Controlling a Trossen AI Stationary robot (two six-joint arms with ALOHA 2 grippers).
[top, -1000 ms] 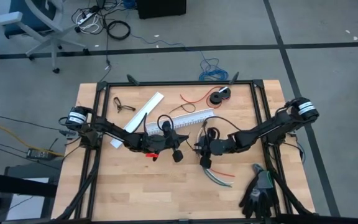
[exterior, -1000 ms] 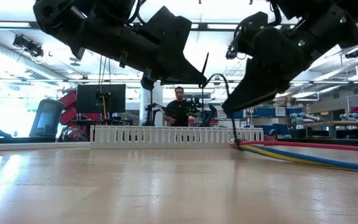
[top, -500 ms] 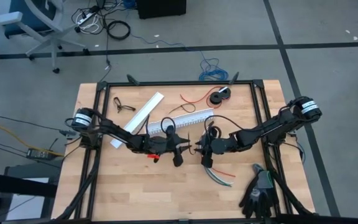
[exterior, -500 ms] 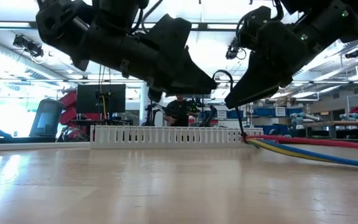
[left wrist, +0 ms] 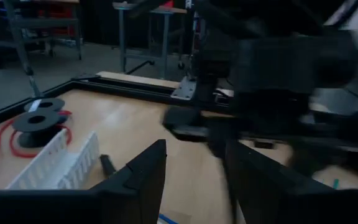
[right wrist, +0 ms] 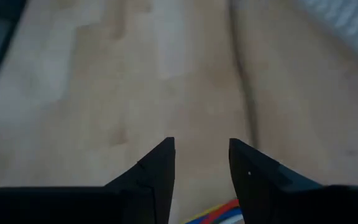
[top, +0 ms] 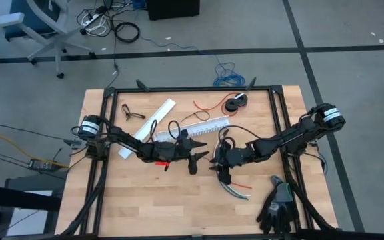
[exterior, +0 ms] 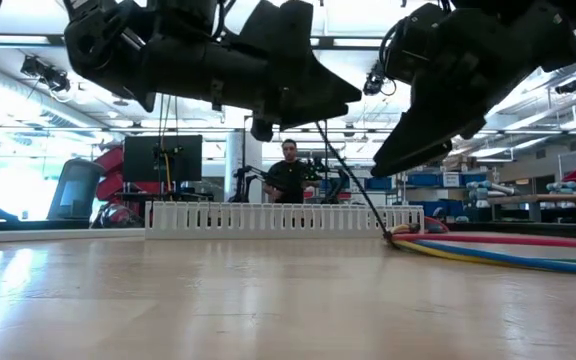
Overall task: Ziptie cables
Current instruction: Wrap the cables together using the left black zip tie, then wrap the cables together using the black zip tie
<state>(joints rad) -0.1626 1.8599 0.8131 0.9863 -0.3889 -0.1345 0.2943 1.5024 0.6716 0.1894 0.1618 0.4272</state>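
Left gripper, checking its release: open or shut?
Open: the left gripper shows bare wood table between its parted dark fingers.

A robotics lab: monitor (exterior: 162, 158), workbenches (exterior: 528, 195) and floor cables (top: 109, 23) surround the table (top: 145, 200)

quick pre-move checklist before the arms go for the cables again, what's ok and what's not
1. Left pincer free of load: ok, fingers apart with nothing between them.
2. Right pincer free of load: ok, fingers apart over bare wood, nothing gripped.
3. Cables within reach: ok, lying on the table just below the right pincer in the high view, coloured ends fanned out.
4. Zip tie looped on the bundle: cannot tell, only a thin black strand shows rising from the wires in the low view.
5. Arms apart from each other: not ok, both pincers sit close together at mid-table.
6. White slotted duct out of the way: ok, behind both pincers.
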